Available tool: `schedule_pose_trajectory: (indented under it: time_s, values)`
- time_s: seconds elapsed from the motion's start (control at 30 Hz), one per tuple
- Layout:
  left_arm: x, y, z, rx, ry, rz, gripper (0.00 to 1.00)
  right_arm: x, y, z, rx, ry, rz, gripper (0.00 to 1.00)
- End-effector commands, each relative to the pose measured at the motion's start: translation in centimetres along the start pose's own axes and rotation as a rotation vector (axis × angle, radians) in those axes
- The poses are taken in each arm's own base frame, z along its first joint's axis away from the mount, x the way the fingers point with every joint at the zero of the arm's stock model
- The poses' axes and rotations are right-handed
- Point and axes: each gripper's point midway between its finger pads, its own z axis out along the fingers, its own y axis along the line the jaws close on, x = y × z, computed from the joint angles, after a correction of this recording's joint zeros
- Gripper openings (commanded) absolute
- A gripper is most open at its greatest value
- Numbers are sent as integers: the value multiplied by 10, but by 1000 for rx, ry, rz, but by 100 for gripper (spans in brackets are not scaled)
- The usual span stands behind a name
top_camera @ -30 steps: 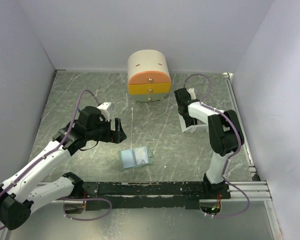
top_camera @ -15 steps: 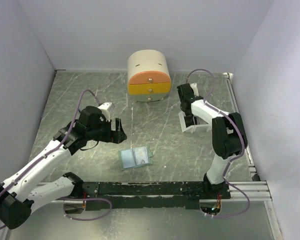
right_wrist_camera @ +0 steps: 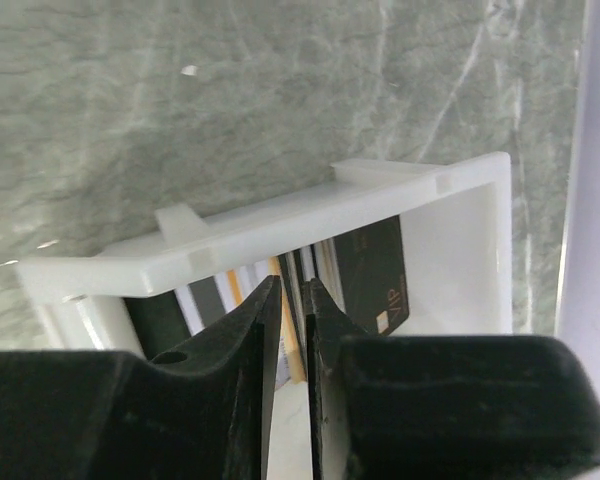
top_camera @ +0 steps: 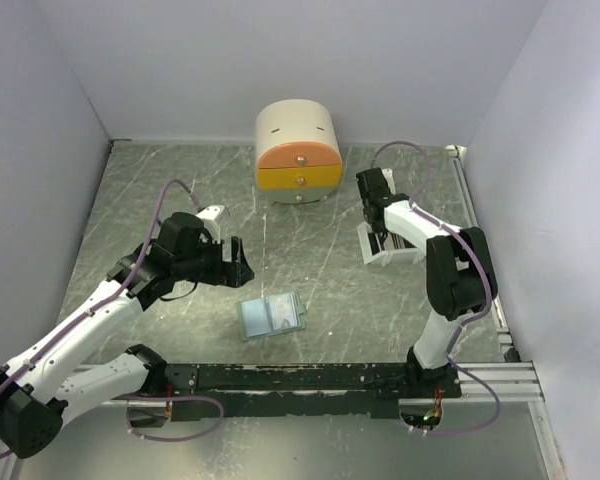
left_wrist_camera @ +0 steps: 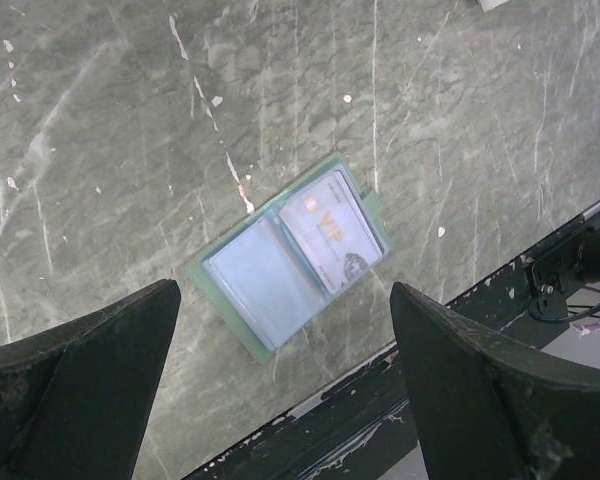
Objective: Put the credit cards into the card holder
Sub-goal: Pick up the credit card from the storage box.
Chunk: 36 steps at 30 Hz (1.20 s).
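The card holder [top_camera: 271, 316] lies open on the table near the front rail, showing pale blue pockets [left_wrist_camera: 260, 285]. A pale card marked VIP [left_wrist_camera: 332, 232] sits in one pocket. My left gripper [top_camera: 235, 262] hovers above and to the left of it, open wide and empty [left_wrist_camera: 285, 290]. Several credit cards [right_wrist_camera: 370, 270] stand on edge in a white tray [right_wrist_camera: 280, 225] at the right [top_camera: 390, 255]. My right gripper [top_camera: 383, 235] reaches down into that tray, and its fingers [right_wrist_camera: 292, 285] are nearly closed among the standing cards.
A round cream-and-orange drawer box [top_camera: 298, 152] stands at the back centre. The black front rail [left_wrist_camera: 460, 330] runs just below the card holder. Grey walls close in on the left, back and right.
My right gripper has risen a little at the tray and its jaws have narrowed among the cards. The left arm and the card holder have barely moved.
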Motion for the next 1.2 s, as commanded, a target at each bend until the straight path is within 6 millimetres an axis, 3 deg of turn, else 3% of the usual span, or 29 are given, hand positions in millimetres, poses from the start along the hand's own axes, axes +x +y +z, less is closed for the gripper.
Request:
schedule_pose_trajectory:
  time_s: [0.0, 0.2, 0.43, 0.63, 1.17]
  values:
    - [4, -2, 2, 23, 13, -4, 99, -23, 12, -22, -139, -69, 98, 17]
    - [3, -3, 2, 24, 9, -4, 99, -19, 37, -30, -220, -76, 103, 16]
    - [3, -2, 1, 22, 7, -4, 99, -7, 54, -22, -191, -40, 62, 16]
    - [2, -2, 0, 18, 2, -5, 99, 2, 50, -13, -96, -14, 20, 18]
    - [3, -1, 1, 15, 6, -6, 99, 12, 53, 0, -61, 24, -32, 20]
